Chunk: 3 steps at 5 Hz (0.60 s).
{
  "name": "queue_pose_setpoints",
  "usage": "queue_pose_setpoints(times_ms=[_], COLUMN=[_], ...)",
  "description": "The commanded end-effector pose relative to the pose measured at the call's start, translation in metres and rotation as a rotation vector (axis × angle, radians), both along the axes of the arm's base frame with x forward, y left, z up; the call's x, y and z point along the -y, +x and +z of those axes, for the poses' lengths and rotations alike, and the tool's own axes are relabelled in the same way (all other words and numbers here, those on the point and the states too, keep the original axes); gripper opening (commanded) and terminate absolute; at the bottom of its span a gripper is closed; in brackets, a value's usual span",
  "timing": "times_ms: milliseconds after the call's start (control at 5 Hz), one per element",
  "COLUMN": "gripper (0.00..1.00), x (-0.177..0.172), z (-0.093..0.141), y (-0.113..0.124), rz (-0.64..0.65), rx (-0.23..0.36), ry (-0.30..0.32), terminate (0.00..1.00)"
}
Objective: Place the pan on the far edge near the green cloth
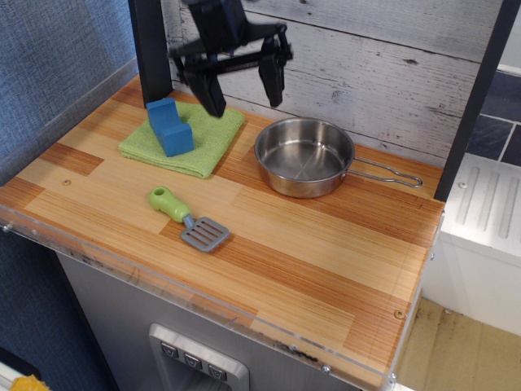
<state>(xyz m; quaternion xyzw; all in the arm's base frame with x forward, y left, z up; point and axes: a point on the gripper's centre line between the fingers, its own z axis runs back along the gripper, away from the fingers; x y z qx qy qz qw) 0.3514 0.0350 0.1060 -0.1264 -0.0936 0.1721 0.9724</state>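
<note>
Pan: you see the steel pan (304, 157) sitting upright on the table (326, 244), upper centre of the frame, by the far edge (391, 155), its wire handle pointing right.
Cloth: the green cloth (186, 137) lies just left of it, a blue block (169, 126) on top.
Gripper: the gripper (241, 85) hangs above both, jaws spread, holding nothing.
Spatula: a green-handled spatula (189, 218) lies lower left.
</note>
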Motion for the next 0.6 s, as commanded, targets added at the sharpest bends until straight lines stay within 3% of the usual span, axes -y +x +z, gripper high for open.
queue_pose_setpoints(times_ms=[0,200,400], gripper=[1.0,1.0,1.0], x=[-0.0022,-0.0022,-0.0022], z=[0.0176,0.0176,0.0176], y=[-0.0048,-0.0048,-0.0048], rz=[-0.001,-0.001,-0.001], rx=[0.057,0.057,0.057], ry=[0.013,0.013,0.013], terminate=[0.0,0.0,1.0])
